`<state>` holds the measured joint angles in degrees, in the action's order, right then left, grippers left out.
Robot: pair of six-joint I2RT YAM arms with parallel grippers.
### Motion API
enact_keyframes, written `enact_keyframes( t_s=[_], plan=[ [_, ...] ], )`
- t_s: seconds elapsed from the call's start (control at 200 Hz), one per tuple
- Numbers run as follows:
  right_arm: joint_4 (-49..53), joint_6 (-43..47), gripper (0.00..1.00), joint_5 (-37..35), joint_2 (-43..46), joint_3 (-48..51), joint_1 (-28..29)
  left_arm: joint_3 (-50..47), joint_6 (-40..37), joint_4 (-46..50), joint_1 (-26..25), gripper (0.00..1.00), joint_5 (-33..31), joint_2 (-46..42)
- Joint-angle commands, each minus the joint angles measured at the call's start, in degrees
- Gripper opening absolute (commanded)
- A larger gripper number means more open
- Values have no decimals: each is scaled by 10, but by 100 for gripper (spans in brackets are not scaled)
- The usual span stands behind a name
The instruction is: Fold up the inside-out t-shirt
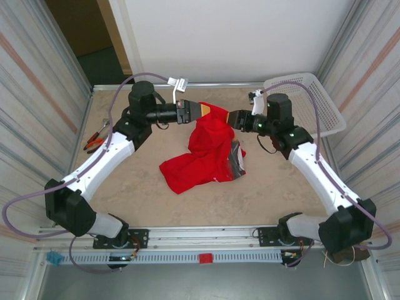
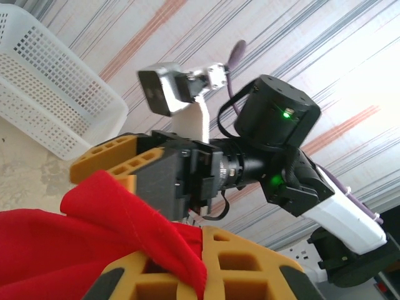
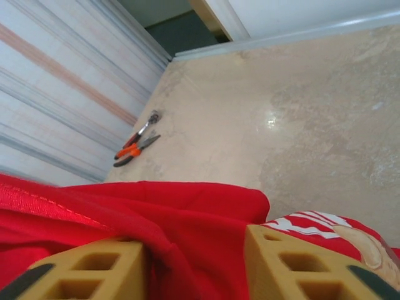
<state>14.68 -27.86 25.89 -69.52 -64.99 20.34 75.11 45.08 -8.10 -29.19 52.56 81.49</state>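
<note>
The red t-shirt (image 1: 200,164) hangs from the left gripper at the table's back middle, and its lower part is heaped on the tabletop. A pale printed graphic (image 1: 236,156) shows on the right side of the heap. My left gripper (image 1: 204,110) is shut on the shirt's upper left edge. In the left wrist view red cloth (image 2: 75,250) is pinched in the gripper (image 2: 194,269). My right gripper (image 1: 233,119) is opening at the upper right edge, facing the left one closely. In the right wrist view bunched cloth (image 3: 187,212) fills the gripper (image 3: 197,269), with white print (image 3: 312,224) beside one finger.
A white mesh basket (image 1: 312,103) stands at the back right corner, also seen as the basket (image 2: 50,106) in the left wrist view. Orange-handled pliers (image 1: 95,139) lie at the left wall, and the pliers (image 3: 134,147) show on the bare tabletop.
</note>
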Motion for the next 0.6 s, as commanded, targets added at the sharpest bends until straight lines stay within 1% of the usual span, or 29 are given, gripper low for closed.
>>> enact_keyframes(
  t_s=[0.0,0.055,0.135,0.255,0.331,0.431,0.466,0.556,0.596],
  plan=[
    [19,10,56,-22,58,-17,10,25,42,-38,8,0,-3,-5],
    [23,15,63,-32,72,-19,24,31,53,-41,8,0,-5,-1],
    [29,30,64,-57,84,-28,57,40,67,-45,8,0,-10,5],
    [38,62,59,-87,80,-52,111,53,78,-44,8,0,-14,11],
    [38,80,55,-93,71,-68,137,58,81,-39,8,0,-17,13],
    [33,96,54,-93,56,-85,161,58,86,-37,8,0,-22,14],
    [34,99,56,-94,50,-90,166,59,88,-38,8,0,-20,14],
    [37,108,64,-110,32,-97,175,60,93,-41,7,0,-21,13],
    [35,110,65,-119,25,-96,176,62,95,-42,6,0,-20,14]
  ],
)
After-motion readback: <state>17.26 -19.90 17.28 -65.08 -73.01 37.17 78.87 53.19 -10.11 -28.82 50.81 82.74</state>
